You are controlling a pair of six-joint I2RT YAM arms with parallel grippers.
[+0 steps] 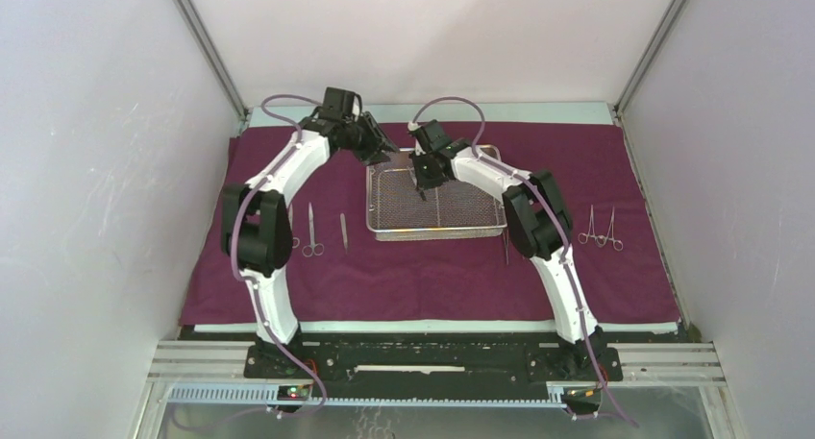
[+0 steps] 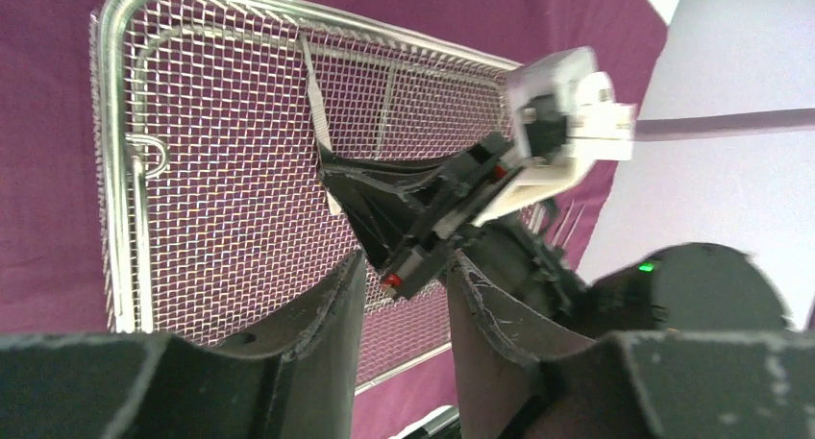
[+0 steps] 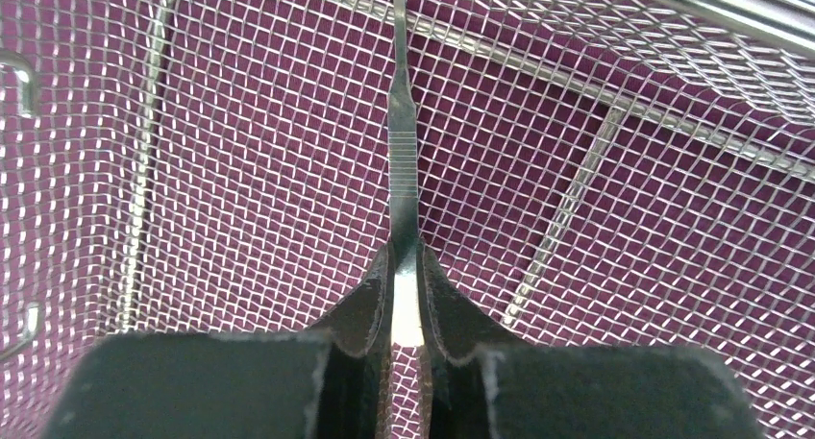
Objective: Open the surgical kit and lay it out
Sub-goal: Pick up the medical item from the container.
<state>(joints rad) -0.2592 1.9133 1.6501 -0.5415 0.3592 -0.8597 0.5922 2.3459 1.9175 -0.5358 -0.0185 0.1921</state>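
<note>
Surgical kit: large maroon-purple cloth wrap (image 1: 432, 285) spread flat over the counter (image 1: 384, 327), with the shallow silver wire-mesh tray (image 1: 432, 235) near the far edge. Right claw (image 3: 406, 271) is pinched tight on a thin flat steel instrument (image 3: 402, 141) inside the tray, probably to lift it out. Left claw (image 2: 406, 271) hovers agape and empty at the tray's far-left corner, out of the way. Small steel scissors (image 1: 311, 232) lie toward the left edge, ring-handled steel forceps (image 1: 611, 232) toward the right.

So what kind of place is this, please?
Most likely an enclosed robot test cell in a laboratory, not a real operating room. Plain white panel walls enclose it, two robot arms are mounted on an aluminium frame, and steel instruments lie on a maroon cloth beside a wire-mesh tray.
</note>
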